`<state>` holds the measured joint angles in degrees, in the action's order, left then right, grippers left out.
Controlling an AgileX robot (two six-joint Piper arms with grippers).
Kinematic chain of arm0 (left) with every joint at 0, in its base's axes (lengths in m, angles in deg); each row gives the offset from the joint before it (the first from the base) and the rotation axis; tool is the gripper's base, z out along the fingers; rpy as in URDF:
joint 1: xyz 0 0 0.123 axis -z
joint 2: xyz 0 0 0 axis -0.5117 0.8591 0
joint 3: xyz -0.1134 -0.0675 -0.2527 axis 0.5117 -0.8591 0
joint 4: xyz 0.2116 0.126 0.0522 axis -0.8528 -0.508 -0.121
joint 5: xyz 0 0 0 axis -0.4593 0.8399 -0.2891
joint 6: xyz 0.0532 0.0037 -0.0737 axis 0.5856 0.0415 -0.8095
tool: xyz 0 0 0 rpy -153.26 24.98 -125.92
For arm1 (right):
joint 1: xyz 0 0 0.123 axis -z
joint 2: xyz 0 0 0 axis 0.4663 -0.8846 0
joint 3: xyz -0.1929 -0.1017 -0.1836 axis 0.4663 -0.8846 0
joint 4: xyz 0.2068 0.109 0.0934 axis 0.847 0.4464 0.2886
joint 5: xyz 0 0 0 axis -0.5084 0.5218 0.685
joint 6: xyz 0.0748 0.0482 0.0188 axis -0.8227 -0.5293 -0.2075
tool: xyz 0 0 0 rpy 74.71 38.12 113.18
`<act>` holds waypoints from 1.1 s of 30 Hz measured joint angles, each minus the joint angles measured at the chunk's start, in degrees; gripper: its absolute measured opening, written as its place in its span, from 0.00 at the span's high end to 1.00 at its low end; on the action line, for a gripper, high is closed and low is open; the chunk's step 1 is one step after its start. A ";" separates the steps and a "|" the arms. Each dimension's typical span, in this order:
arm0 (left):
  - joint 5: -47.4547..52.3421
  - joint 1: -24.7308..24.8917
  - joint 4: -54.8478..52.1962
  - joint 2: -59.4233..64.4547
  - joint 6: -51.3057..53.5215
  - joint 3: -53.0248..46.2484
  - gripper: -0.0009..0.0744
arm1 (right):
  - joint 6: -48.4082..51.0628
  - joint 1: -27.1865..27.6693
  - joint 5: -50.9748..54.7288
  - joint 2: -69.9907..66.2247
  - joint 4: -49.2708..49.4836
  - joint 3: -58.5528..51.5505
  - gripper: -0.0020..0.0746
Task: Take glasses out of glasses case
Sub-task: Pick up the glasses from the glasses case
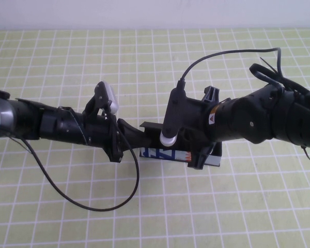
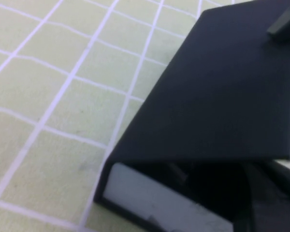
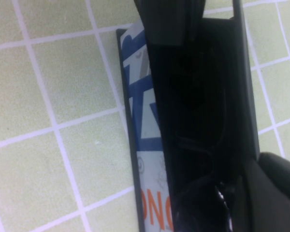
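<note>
The black glasses case lies mid-table, its white front strip printed blue and orange. Its flat lid stands raised, seen as a black edge. My left gripper reaches in from the left up to that lid; it is shut and holds nothing. My right gripper comes from the right and dips into the open case. It is shut on the glasses, whose black frame lies in the dark interior, hard to pick out.
A green cloth with a white grid covers the table. A black cable loops from the left arm onto the cloth near the front. Another cable arches over the right arm. A pale wall runs along the back.
</note>
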<state>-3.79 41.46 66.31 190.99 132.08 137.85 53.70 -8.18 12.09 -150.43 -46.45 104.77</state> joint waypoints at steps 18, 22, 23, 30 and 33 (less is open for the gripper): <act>2.20 -0.43 3.50 2.24 0.00 0.00 0.99 | -0.70 -0.10 1.04 7.45 10.25 0.00 0.68; 2.43 -0.43 3.72 2.36 0.00 0.00 0.99 | -1.71 -0.10 6.87 11.65 24.57 0.00 0.72; 2.54 -0.43 3.82 2.46 0.00 0.00 0.99 | -2.29 -0.10 9.24 11.92 27.28 0.00 0.77; 3.02 -0.43 4.58 2.78 0.00 0.00 0.99 | -16.46 -0.21 15.22 5.54 27.51 0.00 0.98; 3.13 -0.43 4.58 2.78 0.00 0.00 0.99 | -23.10 -0.21 12.66 2.38 22.63 0.45 0.99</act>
<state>-0.66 41.04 70.89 193.77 132.08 137.85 30.60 -8.39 24.75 -148.05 -23.82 105.23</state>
